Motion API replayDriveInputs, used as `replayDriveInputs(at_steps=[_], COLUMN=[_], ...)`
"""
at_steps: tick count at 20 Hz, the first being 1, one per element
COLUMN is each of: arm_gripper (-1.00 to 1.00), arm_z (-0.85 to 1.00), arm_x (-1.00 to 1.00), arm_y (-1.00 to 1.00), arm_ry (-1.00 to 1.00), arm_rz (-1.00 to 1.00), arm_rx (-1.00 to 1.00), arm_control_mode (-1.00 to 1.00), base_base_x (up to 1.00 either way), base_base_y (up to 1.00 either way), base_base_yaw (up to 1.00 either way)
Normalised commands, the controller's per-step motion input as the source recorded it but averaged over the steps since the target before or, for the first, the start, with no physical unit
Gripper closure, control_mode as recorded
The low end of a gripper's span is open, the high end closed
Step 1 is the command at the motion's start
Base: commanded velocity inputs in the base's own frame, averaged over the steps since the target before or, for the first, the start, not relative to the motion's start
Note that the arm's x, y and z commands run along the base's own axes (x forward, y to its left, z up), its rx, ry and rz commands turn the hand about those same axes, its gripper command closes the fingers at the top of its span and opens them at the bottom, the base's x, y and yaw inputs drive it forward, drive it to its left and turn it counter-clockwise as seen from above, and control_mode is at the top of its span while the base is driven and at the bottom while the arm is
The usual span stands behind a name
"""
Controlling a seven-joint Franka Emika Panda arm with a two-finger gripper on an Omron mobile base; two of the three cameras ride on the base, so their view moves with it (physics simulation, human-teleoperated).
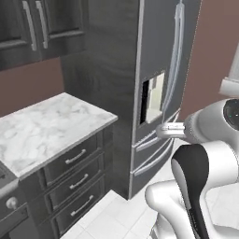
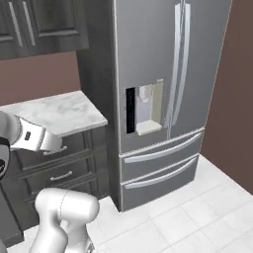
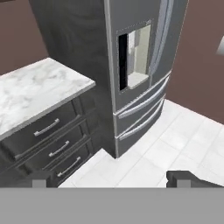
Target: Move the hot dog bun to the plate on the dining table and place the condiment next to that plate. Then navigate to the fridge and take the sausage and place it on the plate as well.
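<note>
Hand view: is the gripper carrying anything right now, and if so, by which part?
Nothing is held. The gripper is open, its fingers wide apart with only floor between them, facing the closed fridge.

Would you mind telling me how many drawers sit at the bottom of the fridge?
2: the upper drawer sits directly below the water dispenser, and the lower drawer sits under it, nearest the floor. Both are shut, like the fridge doors.

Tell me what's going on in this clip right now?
The robot arm faces the closed fridge, beside a marble counter with dark drawers. Its tool is open and empty, aimed toward the fridge's lower drawers and the tiled floor. Nothing is being handled; the doors have not been opened, so the sausage step has not begun.
</note>
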Motion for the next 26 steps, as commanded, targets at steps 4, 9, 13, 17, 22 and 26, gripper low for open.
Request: replayDriveInputs(at_steps=[4, 9, 13, 17, 22, 26], arm_gripper=[-1.00, -1.00, -1.00, -1.00, -1.00, -1.00], arm_z=[0.00, 0.00, 0.00, 0.00, 0.00, 0.00], arm_x=[0.00, 0.00, 0.00, 0.00, 0.00, 0.00], arm_y=[0.00, 0.00, 0.00, 0.00, 0.00, 0.00], arm_ry=[0.00, 0.00, 0.00, 0.00, 0.00, 0.00], arm_rz=[0.00, 0.00, 0.00, 0.00, 0.00, 0.00], arm_rx=[0.00, 0.00, 0.00, 0.00, 0.00, 0.00], arm_control_mode=[1.00, 1.00, 1.00, 1.00, 1.00, 1.00], base_base_x=[0.38, 0.33, 0.04, 0.00, 0.02, 0.04], base_base_y=[-1.00, -1.00, -0.84, -0.74, -0.80, -0.86], base_base_yaw=[0.21, 0.22, 0.30, 0.38, 0.38, 0.36])
